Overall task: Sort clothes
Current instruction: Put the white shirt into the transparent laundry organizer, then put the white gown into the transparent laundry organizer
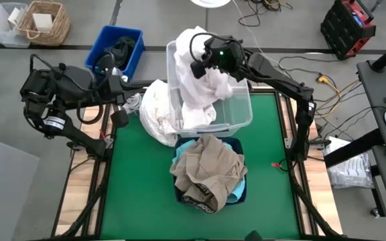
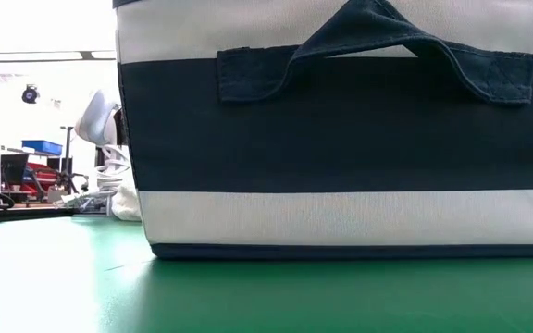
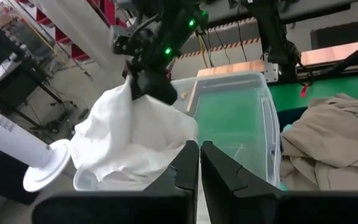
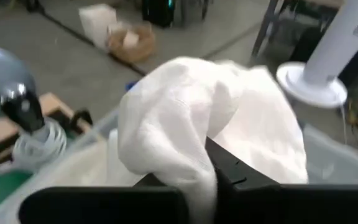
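Note:
A white garment (image 1: 203, 94) hangs from my right gripper (image 1: 203, 63) over the far left part of a clear plastic bin (image 1: 243, 124), its lower folds inside the bin. Another white garment (image 1: 156, 114) lies heaped against the bin's left wall. A khaki garment (image 1: 210, 171) lies on top of a teal one (image 1: 236, 191) in the navy box (image 2: 340, 139) at the table's near middle. My left gripper (image 3: 199, 168) is shut with nothing in it, left of the bin (image 1: 131, 88), pointing toward it. My right gripper holds the white garment by a bunched top part (image 3: 138, 93), coming from above. The cloth drapes over the fingers (image 4: 229, 165) in the right wrist view and hides the place of contact. The garment hangs slack below the gripper, its lower end resting in the bin.
A blue crate (image 1: 116, 50) with dark items and a wicker basket (image 1: 42, 20) stand beyond the table's far left. A coiled white cable (image 1: 134, 100) lies by the left gripper. Green table surface (image 1: 139, 187) lies open on both sides of the navy box.

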`<state>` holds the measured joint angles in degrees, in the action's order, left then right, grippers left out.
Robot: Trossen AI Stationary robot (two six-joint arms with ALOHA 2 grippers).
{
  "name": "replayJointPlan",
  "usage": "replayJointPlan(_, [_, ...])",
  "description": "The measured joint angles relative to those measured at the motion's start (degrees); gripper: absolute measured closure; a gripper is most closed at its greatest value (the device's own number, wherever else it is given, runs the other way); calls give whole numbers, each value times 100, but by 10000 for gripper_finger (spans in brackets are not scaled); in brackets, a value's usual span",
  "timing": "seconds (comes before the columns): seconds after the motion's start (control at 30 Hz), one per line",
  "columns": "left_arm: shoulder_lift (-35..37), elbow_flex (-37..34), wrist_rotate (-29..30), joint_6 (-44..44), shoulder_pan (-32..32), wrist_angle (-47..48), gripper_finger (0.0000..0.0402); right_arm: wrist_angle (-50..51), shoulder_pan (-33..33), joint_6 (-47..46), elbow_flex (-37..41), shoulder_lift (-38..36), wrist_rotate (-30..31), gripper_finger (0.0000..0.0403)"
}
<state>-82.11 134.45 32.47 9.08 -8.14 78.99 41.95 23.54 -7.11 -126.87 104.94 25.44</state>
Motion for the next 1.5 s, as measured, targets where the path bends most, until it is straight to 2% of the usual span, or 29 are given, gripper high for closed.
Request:
replayJointPlan(0.1, [-9,0,0,-183,0,171,402,596,-27,-334,-77,-56,-46,359])
replayJointPlan(0.37, [-109,-26,0,-596,11,612,402,2426,-12,-946,-814,-78,-163,246])
replayJointPlan(0.57, [-195,-124,-19,-1341,86,1125,402,3313,-14,-1010,-809,-335,-163,188])
replayJointPlan(0.63, [-193,-264,-153,-1565,205,1082,402,3587,-14,-995,-813,-421,-162,175])
replayJointPlan(0.7, [-186,-473,-583,-1744,382,1020,402,3763,-14,-963,-813,-506,-163,164])
replayJointPlan(0.83, [-188,-1181,-1381,-2121,874,996,402,4059,-14,-874,-813,-714,-165,149])
replayJointPlan(1.13, [-138,-3412,-2370,-2482,1979,767,402,4131,-14,-644,-813,-1055,-163,141])
replayJointPlan(1.23, [-138,-4091,-2528,-2446,2191,583,402,4133,-14,-574,-813,-1075,-162,146])
replayJointPlan(1.33, [-135,-4655,-2768,-1906,2256,499,402,4135,-14,-507,-813,-1075,-162,151])
replayJointPlan(1.43, [18,-5218,-3797,-1037,2245,455,402,4135,-14,-486,-811,-1075,-163,155])
replayJointPlan(1.5, [246,-5601,-4367,-865,2238,233,402,4154,-14,-486,-809,-1075,-174,156])
